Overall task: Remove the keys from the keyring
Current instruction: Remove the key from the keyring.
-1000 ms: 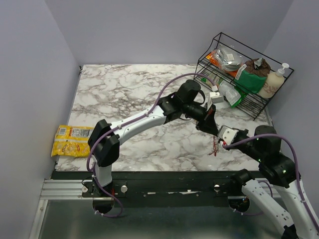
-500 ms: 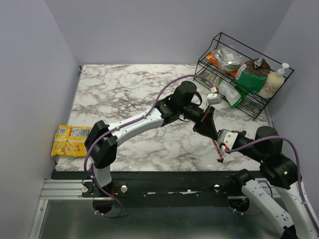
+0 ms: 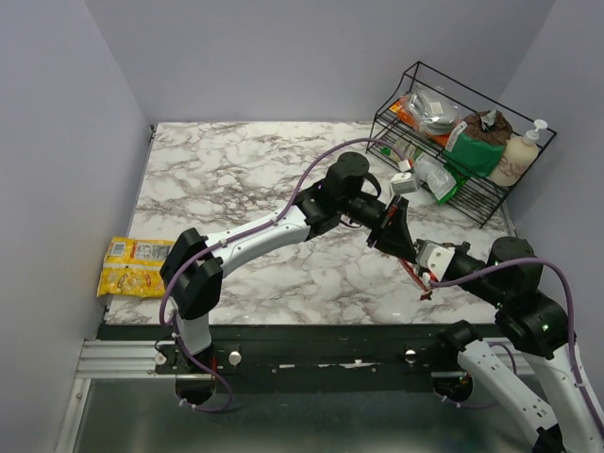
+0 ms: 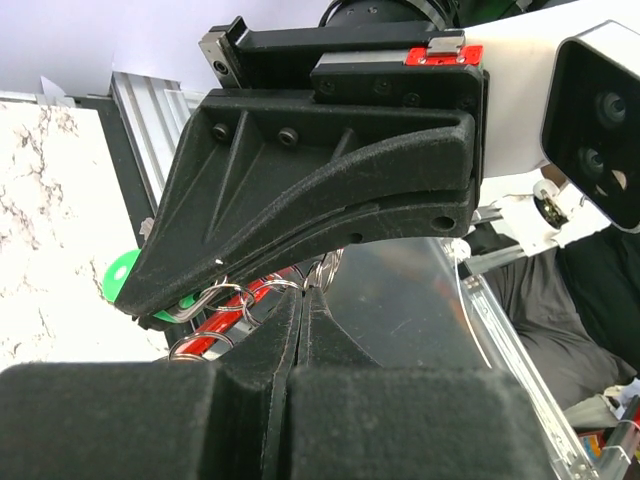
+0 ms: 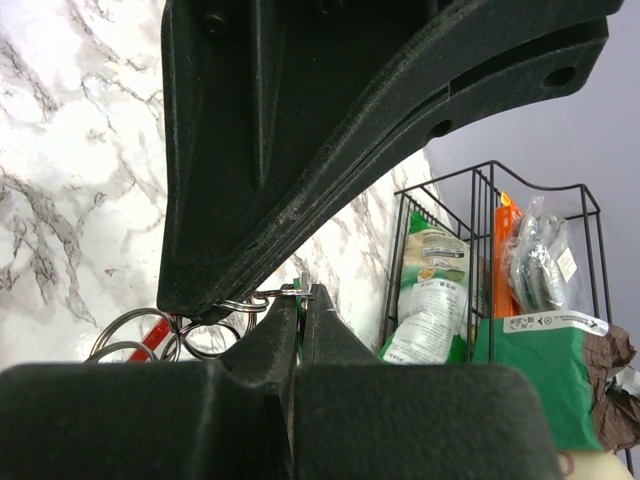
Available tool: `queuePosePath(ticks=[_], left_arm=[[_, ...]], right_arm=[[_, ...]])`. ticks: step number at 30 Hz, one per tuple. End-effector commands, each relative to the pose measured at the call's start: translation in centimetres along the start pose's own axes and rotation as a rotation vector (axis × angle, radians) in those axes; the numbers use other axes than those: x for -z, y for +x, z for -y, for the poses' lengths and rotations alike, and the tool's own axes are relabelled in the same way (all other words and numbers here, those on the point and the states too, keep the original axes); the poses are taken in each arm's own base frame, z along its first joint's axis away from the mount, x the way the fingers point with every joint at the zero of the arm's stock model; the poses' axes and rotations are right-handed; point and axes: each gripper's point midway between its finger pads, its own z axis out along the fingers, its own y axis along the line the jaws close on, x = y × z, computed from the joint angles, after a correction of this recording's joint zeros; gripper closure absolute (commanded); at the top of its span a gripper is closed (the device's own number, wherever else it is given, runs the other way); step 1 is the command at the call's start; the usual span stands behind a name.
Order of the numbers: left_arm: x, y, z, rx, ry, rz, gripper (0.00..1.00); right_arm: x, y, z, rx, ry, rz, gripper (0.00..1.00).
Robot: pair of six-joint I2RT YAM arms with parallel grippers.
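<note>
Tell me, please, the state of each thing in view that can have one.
Left gripper: shut, tips among the small rings.
Right gripper: shut, tips among the small rings.
Keyring: hanging at the grippers, rings threaded on.
Green key: with the bunch, partly hidden.
Snack packet: lying flat at the table's left edge.

Snack packet [image 3: 137, 266] lies at left edge; stocked wire rack [image 3: 477, 193] stands back-right.
</note>
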Motion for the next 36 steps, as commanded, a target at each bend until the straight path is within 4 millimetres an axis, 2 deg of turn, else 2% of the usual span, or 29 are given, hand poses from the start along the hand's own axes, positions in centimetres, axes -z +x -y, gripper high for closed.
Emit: queuePosePath(ticks=[1,9,16,22,28,36], left_arm=[[-0.8,1.2,3.8,0.005,0.137,-0.068,1.00],[-0.9,1.6,2.0,-0.017,0.036,-0.090,1.00],[-1.0,2.0,1.4,-0.009,0.010,-0.102,1.00],[-1.4,2.3,1.6,-0.008,0.016,-0.119,1.00],[-2.2,3.2,1.9,-0.015,0.030,-0.156,1.00],[-3.3,4.3,1.5,-0.030,0.014,-0.199,1.00]], right_arm=[[1.2,-0.3,4.3,0.029,0.186,-0.046,0.99],[3.2,-1.2,5.4,0.056,0.223,-0.055,0.99],[4.2,-1.9,6.2,0.079,0.241,-0.063,0.99],[4.6,-2.2,7.2,0.089,0.276,-0.067,0.99],[4.7,-1.8,9.8,0.082,0.404,-0.099,0.99],[6.2,-3.8,12.5,0.068,0.505,-0.063,0.99]])
